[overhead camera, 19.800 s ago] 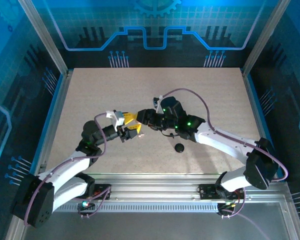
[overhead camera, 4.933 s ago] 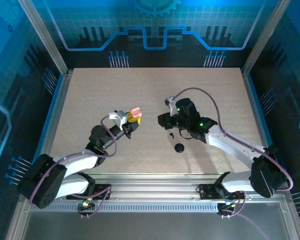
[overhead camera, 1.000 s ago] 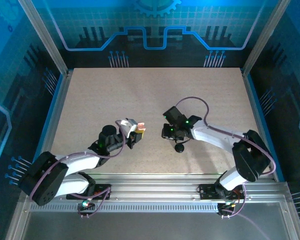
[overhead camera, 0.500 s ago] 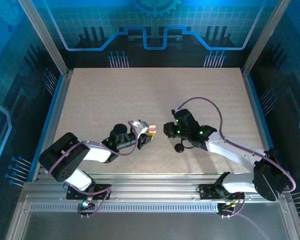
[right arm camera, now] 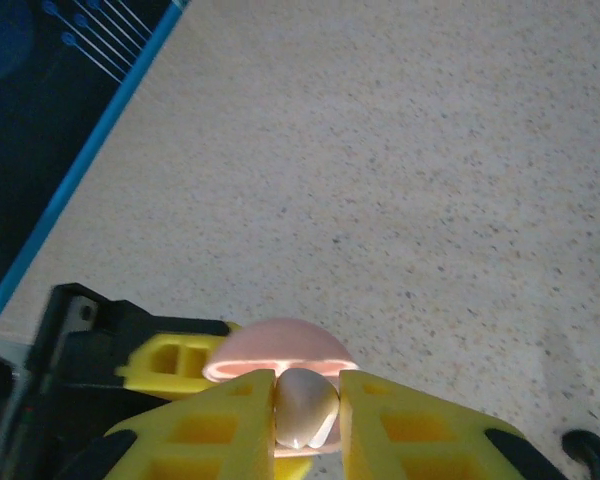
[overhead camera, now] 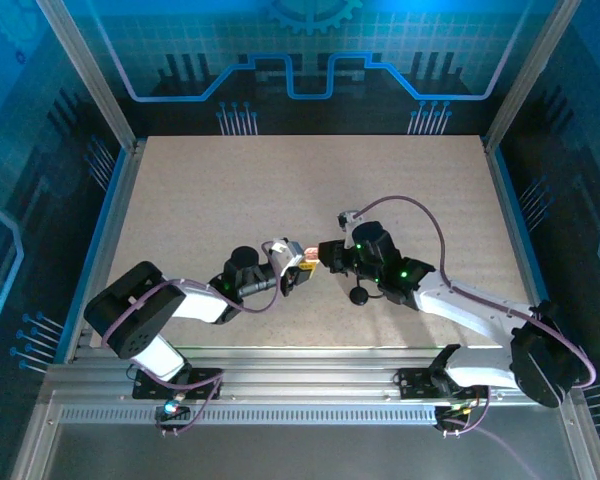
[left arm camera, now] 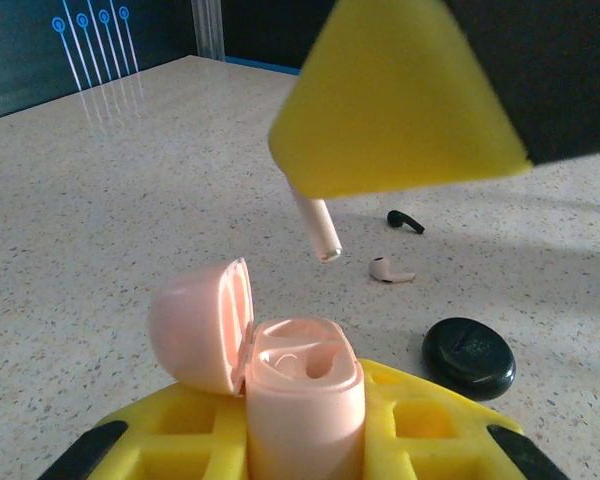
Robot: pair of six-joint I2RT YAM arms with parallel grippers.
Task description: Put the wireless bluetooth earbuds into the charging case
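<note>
Counted: two pale earbuds (left arm camera: 390, 271), one black earbud (left arm camera: 405, 220). Cases come to two: one pink case (left arm camera: 302, 395), one black case (left arm camera: 468, 355).

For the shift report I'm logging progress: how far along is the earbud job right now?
Done: the open pink plastic charging case is clamped in the left fingers. In hand: the right fingers hold a pale pink earbud above it, not yet seated. Remaining: a second pale earbud and a black earbud lie loose near the round black case.

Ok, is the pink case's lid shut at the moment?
No, the pink case has its lid flipped open to the side, wells exposed.
</note>
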